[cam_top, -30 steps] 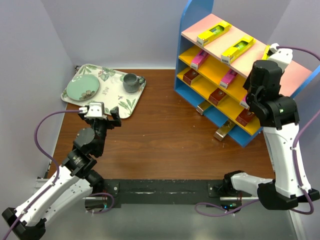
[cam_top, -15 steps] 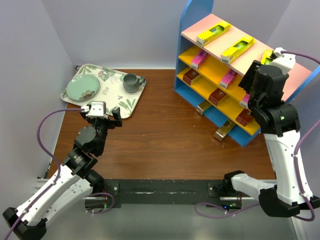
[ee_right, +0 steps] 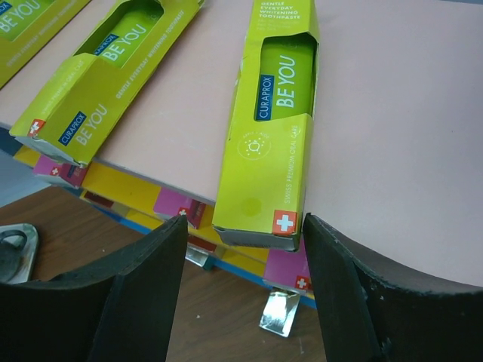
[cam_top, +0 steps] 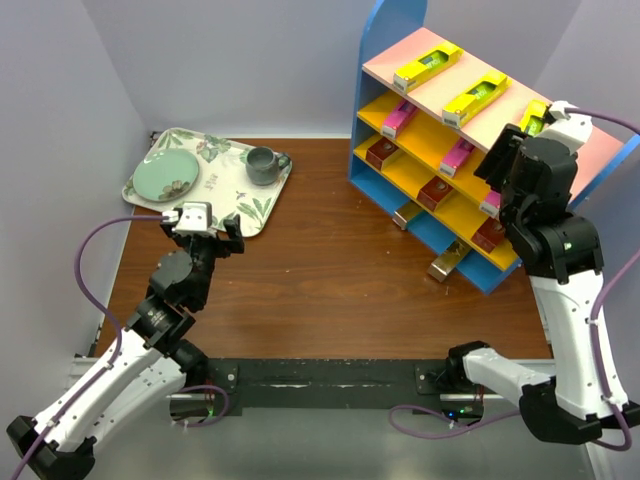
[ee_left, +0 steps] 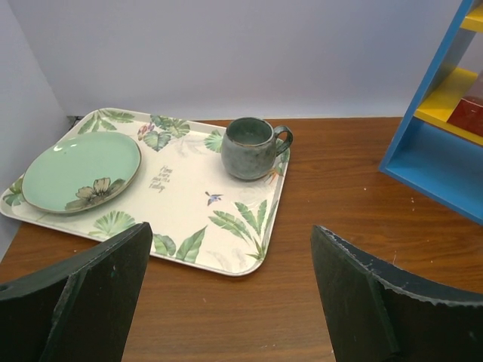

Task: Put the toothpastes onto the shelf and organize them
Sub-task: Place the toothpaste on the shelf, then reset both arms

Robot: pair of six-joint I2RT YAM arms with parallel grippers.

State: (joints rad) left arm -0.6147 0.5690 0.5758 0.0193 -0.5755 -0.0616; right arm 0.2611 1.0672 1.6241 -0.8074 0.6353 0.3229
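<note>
Right wrist view: your right gripper (ee_right: 245, 220) stands parted astride a yellow Curaprox toothpaste carton (ee_right: 268, 136) on the shelf's pink top board (ee_right: 392, 151), perhaps brushing it; expect light, crushable cardboard, so pinch its long sides.

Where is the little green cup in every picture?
Top external: the cup stands on the floral tray, far left, well away from the shelf.
Left wrist: the cup is mid-picture on the tray, with the shelf at the right edge.
Right wrist: not in it.
Shared landmark: the shelf; the right wrist view shows its pink top board.
</note>
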